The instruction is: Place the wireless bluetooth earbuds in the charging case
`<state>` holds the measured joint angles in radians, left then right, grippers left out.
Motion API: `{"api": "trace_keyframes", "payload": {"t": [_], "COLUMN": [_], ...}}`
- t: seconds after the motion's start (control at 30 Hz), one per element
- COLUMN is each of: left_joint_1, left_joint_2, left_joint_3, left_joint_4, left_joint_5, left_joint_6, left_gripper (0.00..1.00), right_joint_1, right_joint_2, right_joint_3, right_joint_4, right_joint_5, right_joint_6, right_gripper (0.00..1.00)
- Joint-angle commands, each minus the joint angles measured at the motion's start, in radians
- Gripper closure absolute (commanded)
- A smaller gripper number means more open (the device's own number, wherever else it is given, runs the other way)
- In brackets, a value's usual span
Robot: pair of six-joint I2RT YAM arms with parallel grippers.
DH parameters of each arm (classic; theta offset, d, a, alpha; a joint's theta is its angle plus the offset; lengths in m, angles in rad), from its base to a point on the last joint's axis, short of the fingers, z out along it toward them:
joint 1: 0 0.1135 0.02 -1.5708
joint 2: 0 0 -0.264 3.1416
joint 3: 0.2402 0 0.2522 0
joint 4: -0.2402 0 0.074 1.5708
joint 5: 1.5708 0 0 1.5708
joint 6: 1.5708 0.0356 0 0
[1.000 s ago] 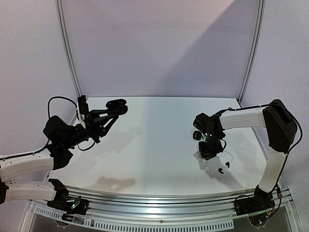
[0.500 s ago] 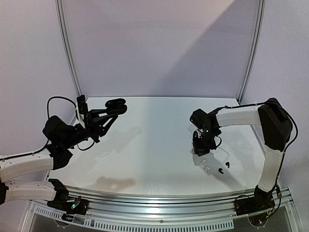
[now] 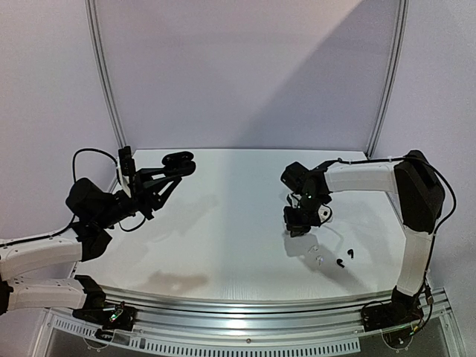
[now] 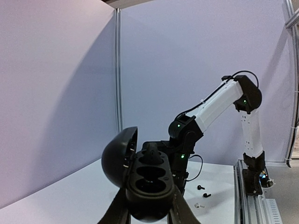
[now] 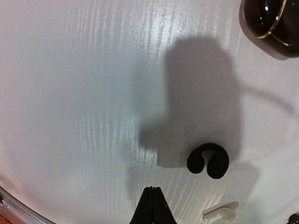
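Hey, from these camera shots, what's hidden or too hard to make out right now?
Top view: the earbuds on the table are specks, too small to show detail.
Left wrist view: the open case covers the tips of the left claw; its lower pocket is too dark to judge.
Right wrist view: a glossy black case is cut by the top right corner; the black curved thing could be one piece or two.
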<state>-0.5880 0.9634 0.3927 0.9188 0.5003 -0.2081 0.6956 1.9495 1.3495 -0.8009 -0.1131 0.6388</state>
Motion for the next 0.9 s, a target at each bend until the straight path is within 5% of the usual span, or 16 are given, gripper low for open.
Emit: {"api": "trace_keyframes", "payload": {"t": [0.0,0.07,0.17,0.27,0.57,0.73,0.87], "left_joint_1": [0.01,0.011,0.011,0.01,0.011,0.011,0.011], "left_joint_2": [-0.011,-0.01,-0.006,-0.01,-0.022,-0.025,-0.023], "left_joint_3": [-0.014,-0.017,-0.019,-0.017,-0.017,-0.018,-0.019], "left_joint_4": [-0.006,-0.004,0.003,0.004,-0.013,-0.017,-0.015], "left_joint_5": [-0.003,-0.005,-0.004,-0.001,0.003,0.001,0.0], "left_joint_6": [0.016,0.013,0.01,0.012,0.02,0.021,0.021], "left_gripper": [1.0,1.0,1.0,1.0,1.0,1.0,1.0], "right_joint_1": [0.004,0.001,-0.032,-0.069,-0.093,-0.102,-0.103], "right_joint_2": [-0.057,-0.081,-0.088,-0.075,0.056,0.082,0.079], "right_joint_3": [0.077,0.129,0.165,0.151,0.212,0.188,0.164], "right_joint_4": [-0.116,-0.181,-0.233,-0.226,-0.197,-0.185,-0.163], "right_joint_5": [0.027,0.081,0.107,0.15,0.091,0.108,0.1], "right_joint_6": [-0.028,-0.033,-0.013,0.007,-0.015,-0.025,-0.023], "right_gripper": [0.99,0.94,0.73,0.67,0.65,0.82,0.84]}}
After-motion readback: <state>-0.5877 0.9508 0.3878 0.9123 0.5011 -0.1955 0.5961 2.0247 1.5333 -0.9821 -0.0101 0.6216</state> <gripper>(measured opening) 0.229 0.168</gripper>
